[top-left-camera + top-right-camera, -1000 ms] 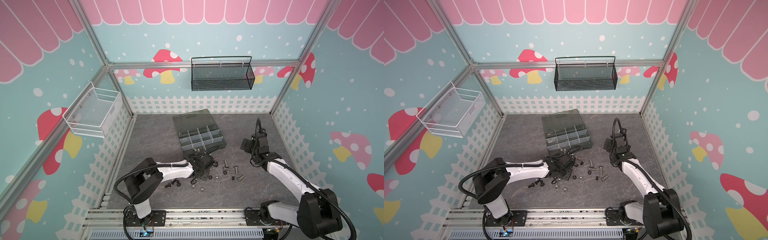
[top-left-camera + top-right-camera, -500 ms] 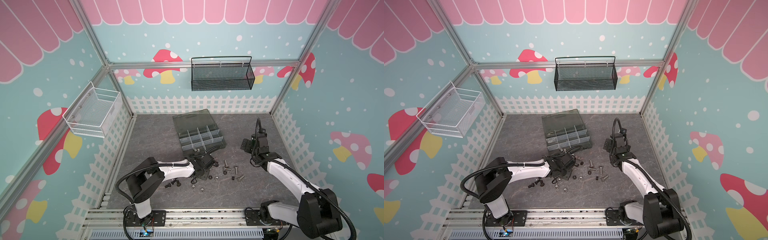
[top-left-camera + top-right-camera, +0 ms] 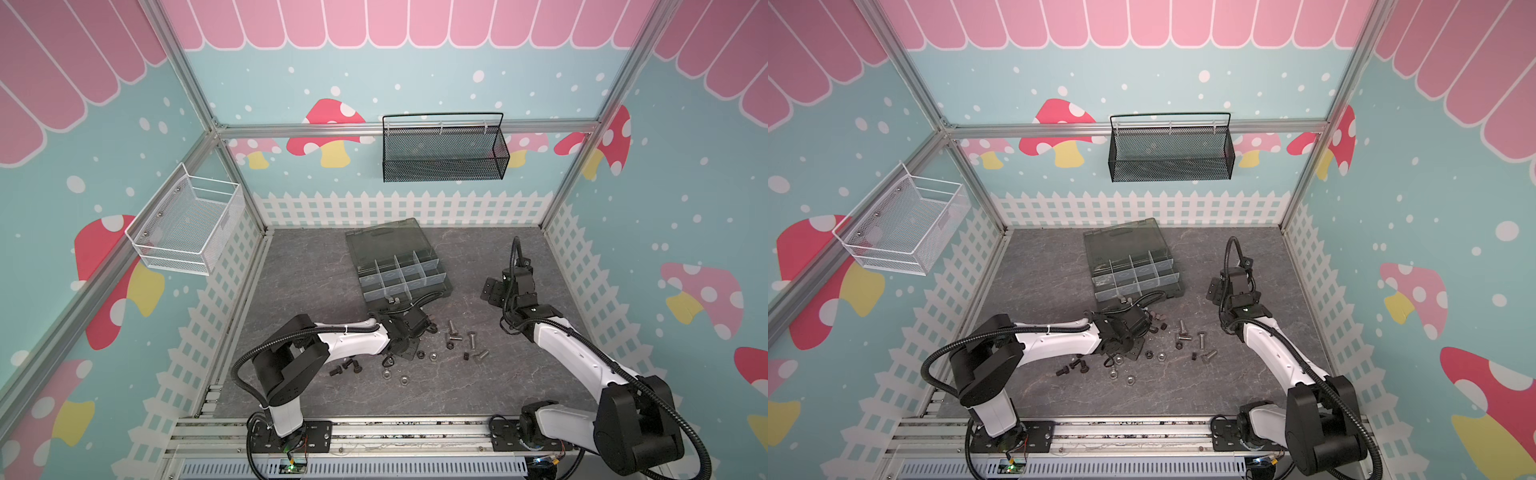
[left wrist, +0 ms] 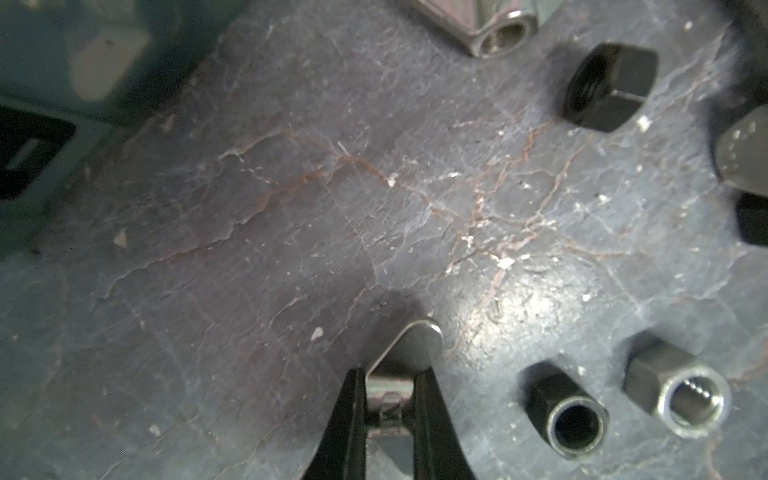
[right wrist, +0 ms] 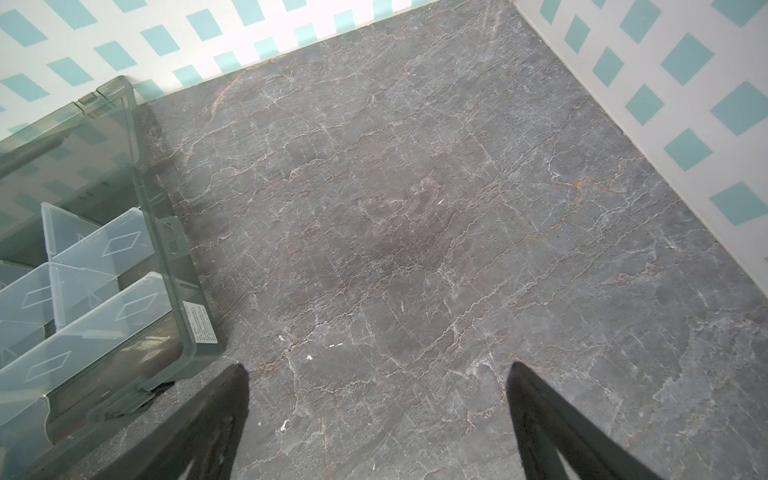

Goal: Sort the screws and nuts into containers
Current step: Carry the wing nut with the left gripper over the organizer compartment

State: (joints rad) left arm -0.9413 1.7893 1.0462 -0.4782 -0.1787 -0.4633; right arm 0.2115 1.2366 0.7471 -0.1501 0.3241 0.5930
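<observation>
In the left wrist view my left gripper (image 4: 390, 399) is shut on a silver wing nut (image 4: 411, 345), low over the floor. Loose nuts lie around it: a black hex nut (image 4: 606, 87), a dark one (image 4: 567, 415) and a silver one (image 4: 681, 395). In both top views this gripper (image 3: 411, 328) (image 3: 1133, 326) sits just in front of the organiser box with its containers (image 3: 401, 274) (image 3: 1133, 270). Silver screws (image 3: 471, 340) and black screws (image 3: 345, 368) lie scattered nearby. My right gripper (image 3: 492, 289) (image 5: 378, 374) hangs open and empty to the right of the box.
The box lid (image 3: 384, 241) lies open toward the back wall. A black mesh basket (image 3: 444, 151) hangs on the back wall and a white wire basket (image 3: 187, 226) on the left wall. A white fence print lines the floor edges.
My left gripper's jaws have closed onto the wing nut, staying in about the same spot. The right arm has not moved.
</observation>
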